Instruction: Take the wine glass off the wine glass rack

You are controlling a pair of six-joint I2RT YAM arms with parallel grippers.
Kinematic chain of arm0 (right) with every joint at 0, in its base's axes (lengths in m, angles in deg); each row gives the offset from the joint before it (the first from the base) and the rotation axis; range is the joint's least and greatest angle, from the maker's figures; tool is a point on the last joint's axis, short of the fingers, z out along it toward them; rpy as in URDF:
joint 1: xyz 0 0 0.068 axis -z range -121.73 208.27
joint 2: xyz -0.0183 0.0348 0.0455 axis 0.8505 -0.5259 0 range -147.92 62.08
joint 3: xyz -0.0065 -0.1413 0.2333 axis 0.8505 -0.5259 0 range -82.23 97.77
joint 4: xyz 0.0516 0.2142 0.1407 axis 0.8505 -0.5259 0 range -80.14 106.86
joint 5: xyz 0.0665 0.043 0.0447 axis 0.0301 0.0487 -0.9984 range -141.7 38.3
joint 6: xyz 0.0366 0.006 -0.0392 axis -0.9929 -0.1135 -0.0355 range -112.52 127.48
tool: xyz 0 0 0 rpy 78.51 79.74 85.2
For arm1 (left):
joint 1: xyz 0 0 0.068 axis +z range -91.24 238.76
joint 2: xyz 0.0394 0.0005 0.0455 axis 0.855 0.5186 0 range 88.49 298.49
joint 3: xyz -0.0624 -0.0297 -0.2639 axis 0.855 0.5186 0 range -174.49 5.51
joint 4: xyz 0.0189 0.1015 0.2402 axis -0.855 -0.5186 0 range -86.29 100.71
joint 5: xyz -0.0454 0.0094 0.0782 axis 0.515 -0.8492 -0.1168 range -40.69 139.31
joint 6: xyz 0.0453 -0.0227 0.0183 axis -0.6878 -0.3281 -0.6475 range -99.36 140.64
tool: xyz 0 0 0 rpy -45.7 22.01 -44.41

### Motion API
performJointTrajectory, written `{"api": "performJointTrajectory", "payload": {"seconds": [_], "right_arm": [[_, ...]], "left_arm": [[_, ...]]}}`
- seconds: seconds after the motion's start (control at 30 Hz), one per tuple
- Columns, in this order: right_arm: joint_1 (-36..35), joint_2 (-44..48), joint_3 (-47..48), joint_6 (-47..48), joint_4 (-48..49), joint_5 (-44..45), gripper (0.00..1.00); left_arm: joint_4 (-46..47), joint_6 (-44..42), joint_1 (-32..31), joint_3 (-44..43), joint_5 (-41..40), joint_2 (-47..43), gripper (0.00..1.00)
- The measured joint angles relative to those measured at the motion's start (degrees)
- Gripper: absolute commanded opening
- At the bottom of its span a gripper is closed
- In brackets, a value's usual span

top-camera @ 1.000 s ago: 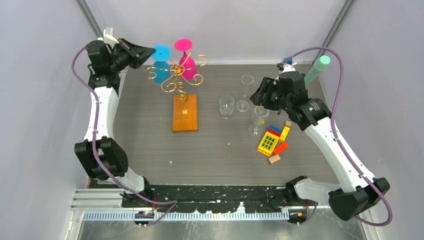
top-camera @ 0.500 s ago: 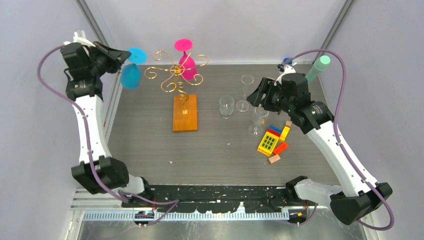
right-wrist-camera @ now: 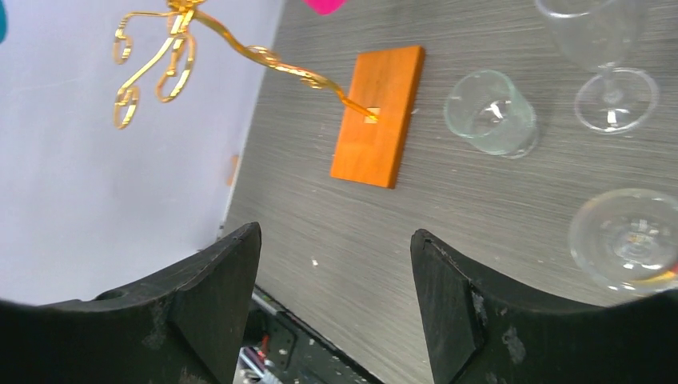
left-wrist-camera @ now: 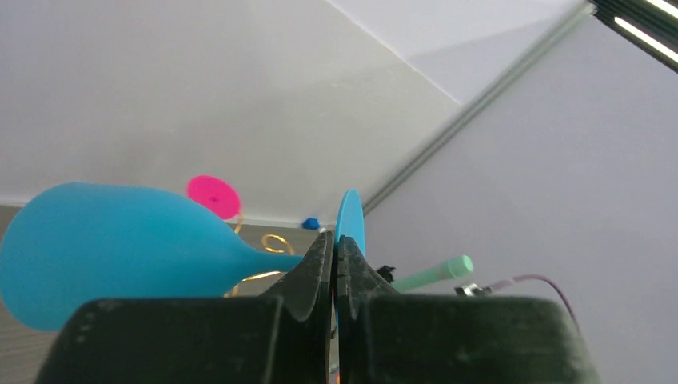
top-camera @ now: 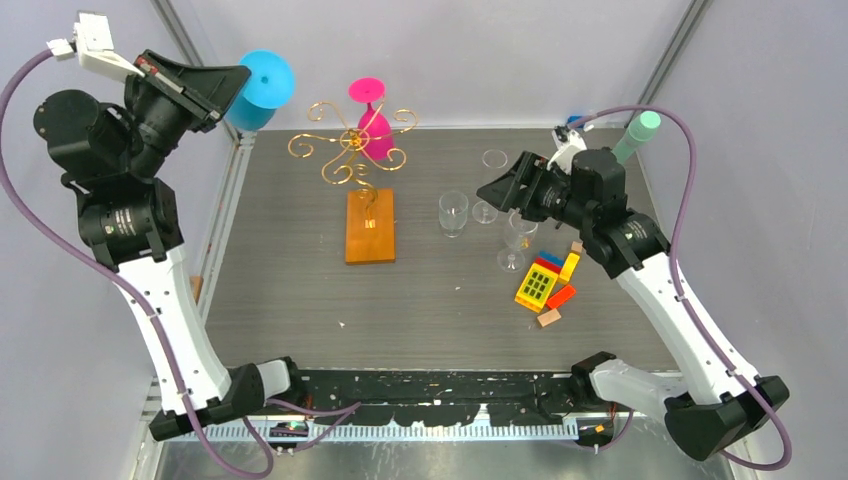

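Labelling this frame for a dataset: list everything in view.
blue wine glass: one, blue, off the rack, above the table's far-left corner
pink wine glass: one, pink, hanging on the rack
wine glass rack: one, gold wire, orange-brown base, left of centre
clear glasses: three, clear, right of the rack
toy blocks: cluster, mixed colours, right side
mint-tipped stick: one, far right
table: one, grey
left gripper: shut on the blue glass's stem
right gripper: open, over the clear glasses

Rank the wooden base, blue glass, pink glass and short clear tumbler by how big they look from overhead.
Largest: wooden base and blue wine glass, about alike; the glass is held high, nearer the camera.
Next: pink wine glass.
Smallest: short clear tumbler.
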Motion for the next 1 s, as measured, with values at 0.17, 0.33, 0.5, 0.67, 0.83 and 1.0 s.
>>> {"api": "performJointTrajectory", "payload": {"seconds": [0.17, 0.33, 0.5, 0.67, 0.83, 1.0], "right_arm": [[0.0, 1.44, -3.56, -5.09, 7.93, -3.87, 0.75], [0.0, 1.64, -7.52, -12.83, 21.51, -7.28, 0.89], [-0.28, 1.4, -10.91, -21.51, 37.51, -8.46, 0.96], [-0.94, 0.02, -12.9, -29.57, 51.47, -8.57, 0.98], [-1.44, -1.53, -15.23, -35.17, 62.75, -9.7, 0.99], [-2.19, -3.41, -15.72, -39.1, 71.65, -11.26, 0.91]], "left_arm": [[9.16, 9.14, -4.72, 1.42, 5.4, -0.66, 0.0], [29.16, 23.85, -13.68, 13.05, 5.49, -1.81, 0.0], [41.97, 36.48, -19.71, 25.16, 2.49, -1.79, 0.0], [50.16, 47.17, -23.65, 32.74, -2.36, -2.56, 0.0], [55.17, 54.9, -28.74, 37.31, -6.64, -5.95, 0.0], [59.47, 58.95, -31.85, 39.93, -9.77, -9.33, 0.0]]}}
